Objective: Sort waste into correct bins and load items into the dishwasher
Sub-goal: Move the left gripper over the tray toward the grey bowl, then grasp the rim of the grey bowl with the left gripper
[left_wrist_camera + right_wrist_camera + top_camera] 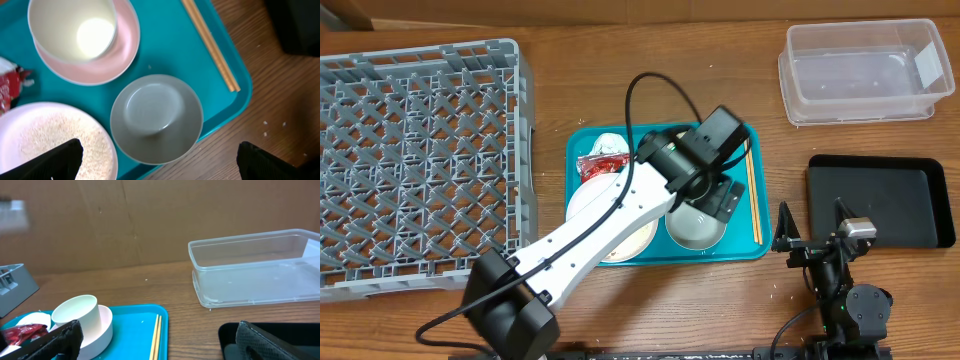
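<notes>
**Overhead.** The left gripper [708, 197] hangs over the teal tray [740, 250], directly above the grey bowl [695, 230]. Its jaws stand wide and hold nothing. The right gripper [812, 236] sits off the tray's right corner, beside the black tray [880, 200], also wide open and empty. The left arm is clearly the nearer to the bowl. The rack [420, 160] lies to the left of the tray, on the left arm's side. The tub [865, 70] is well apart, at upper right.

**Left wrist.** The grey bowl [156, 117] is upright and sits between the two fingers [60, 160], slightly ahead of their tips. A descent would probably need one finger inside the rim. Near it are the plate [30, 125], which carries rice [55, 142], and the pink bowl [117, 55] with the cup [72, 27] in it. The wrapper [10, 87] is at the left edge. The chopsticks [210, 45] run diagonally along the tray's edge, clear of the bowl.

**Right wrist.** The open right gripper [160, 342] faces the chopsticks [156, 332], whose long axis points almost straight away from it. The tub [255, 270] is ahead and to the right.
</notes>
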`<state>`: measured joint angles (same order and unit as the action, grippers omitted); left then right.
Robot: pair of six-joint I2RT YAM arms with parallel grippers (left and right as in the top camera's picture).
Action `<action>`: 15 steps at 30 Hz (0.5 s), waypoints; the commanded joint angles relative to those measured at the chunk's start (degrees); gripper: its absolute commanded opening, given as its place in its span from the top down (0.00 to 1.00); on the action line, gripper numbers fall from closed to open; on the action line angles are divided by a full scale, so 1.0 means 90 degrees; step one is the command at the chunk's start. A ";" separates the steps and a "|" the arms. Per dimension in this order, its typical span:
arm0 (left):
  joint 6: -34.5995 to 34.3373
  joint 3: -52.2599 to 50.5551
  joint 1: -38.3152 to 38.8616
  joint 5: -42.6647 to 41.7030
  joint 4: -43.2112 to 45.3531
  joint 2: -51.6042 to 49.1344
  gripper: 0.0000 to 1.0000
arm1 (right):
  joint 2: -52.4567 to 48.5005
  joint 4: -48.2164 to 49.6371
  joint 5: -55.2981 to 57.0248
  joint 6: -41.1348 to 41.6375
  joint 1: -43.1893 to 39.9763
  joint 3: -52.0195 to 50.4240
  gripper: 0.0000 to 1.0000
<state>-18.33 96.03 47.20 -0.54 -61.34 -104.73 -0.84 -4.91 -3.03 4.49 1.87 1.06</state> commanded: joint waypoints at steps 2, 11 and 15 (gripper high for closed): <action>-0.0427 0.0442 0.0214 0.0102 0.0083 -0.0573 0.00 | 0.0063 0.0036 -0.0007 0.0024 -0.0027 -0.0068 0.00; -0.2531 0.0437 0.0260 -0.0610 0.0228 -0.1477 0.00 | 0.0063 0.0036 -0.0007 0.0024 -0.0027 -0.0068 0.00; -0.2800 0.0437 0.0260 -0.0996 0.0386 -0.1875 0.00 | 0.0063 0.0036 -0.0005 0.0024 -0.0027 -0.0068 0.00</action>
<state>-37.80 99.42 49.32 -5.08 -58.50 -118.83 -0.84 -4.86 -3.03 4.47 1.87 1.06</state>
